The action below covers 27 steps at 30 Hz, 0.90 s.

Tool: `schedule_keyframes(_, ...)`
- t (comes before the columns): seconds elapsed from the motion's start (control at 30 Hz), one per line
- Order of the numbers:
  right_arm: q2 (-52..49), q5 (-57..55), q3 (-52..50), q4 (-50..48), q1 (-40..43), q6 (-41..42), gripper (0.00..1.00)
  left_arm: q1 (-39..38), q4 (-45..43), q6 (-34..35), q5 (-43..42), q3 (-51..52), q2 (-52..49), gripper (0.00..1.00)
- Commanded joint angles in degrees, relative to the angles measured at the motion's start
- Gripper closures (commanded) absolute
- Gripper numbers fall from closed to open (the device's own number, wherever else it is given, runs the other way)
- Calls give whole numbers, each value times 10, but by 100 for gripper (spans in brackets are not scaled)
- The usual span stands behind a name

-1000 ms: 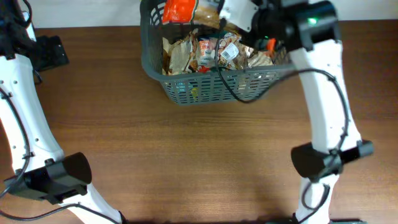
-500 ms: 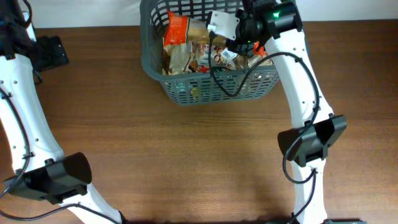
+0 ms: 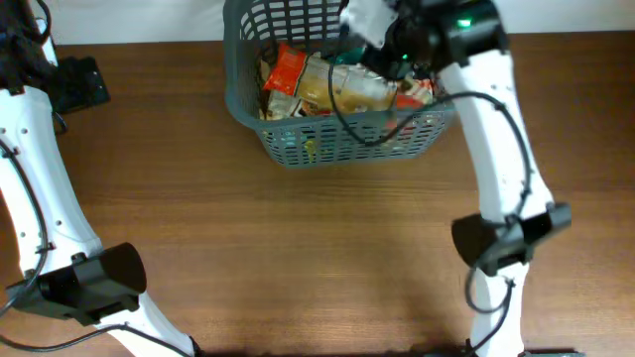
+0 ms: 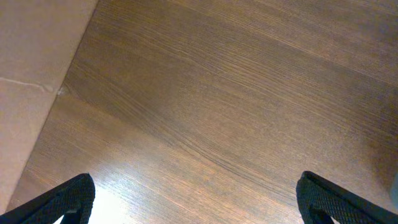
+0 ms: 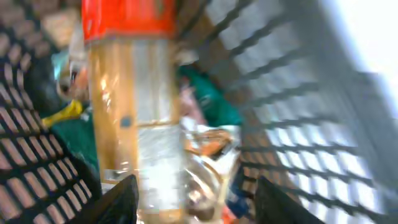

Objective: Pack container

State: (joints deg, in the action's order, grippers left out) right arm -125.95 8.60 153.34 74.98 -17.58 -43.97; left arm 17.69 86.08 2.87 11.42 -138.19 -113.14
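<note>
The brown wooden tabletop (image 3: 298, 248) is bare nearest the arms. At ten o'clock the left tool (image 4: 196, 202) hangs spread wide over plain wood, probably parked out of the way. At twelve o'clock the container (image 3: 327, 147) holds snacks. The right tool (image 5: 199, 200) hangs over it, fingers apart and empty, above an orange-topped packet (image 5: 130, 93), which looks to have been dropped in.

Wooden table (image 3: 298, 238): brown, grain running from 9 to 3 o'clock in the overhead view. White strip (image 3: 129, 20) borders it at 12 o'clock. Left wrist view: beige surface (image 4: 31, 74) at 9 o'clock; glare (image 4: 124, 196) on the wood at 7 o'clock.
</note>
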Motion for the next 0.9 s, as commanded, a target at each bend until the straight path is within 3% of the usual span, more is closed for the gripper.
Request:
schedule_keyframes(0.0,110,-31,57,-2,0,100,42,1,-1,6,4,3,-4,1)
schedule_keyframes(0.2,194,-147,69,12,29,231,42,1,-1,6,4,3,-4,1)
schedule_keyframes(0.37,214,-203,69,107,113,341,41,1,-1,6,4,3,-4,1)
schedule_keyframes(0.5,215,-174,68,177,191,411,30,1,-1,6,4,3,-4,1)
schedule_keyframes(0.53,214,-159,68,185,205,414,1,1,-1,6,4,3,-4,1)
schedule_keyframes(0.87,214,-131,67,192,236,413,1,1,-1,6,4,3,-4,1)
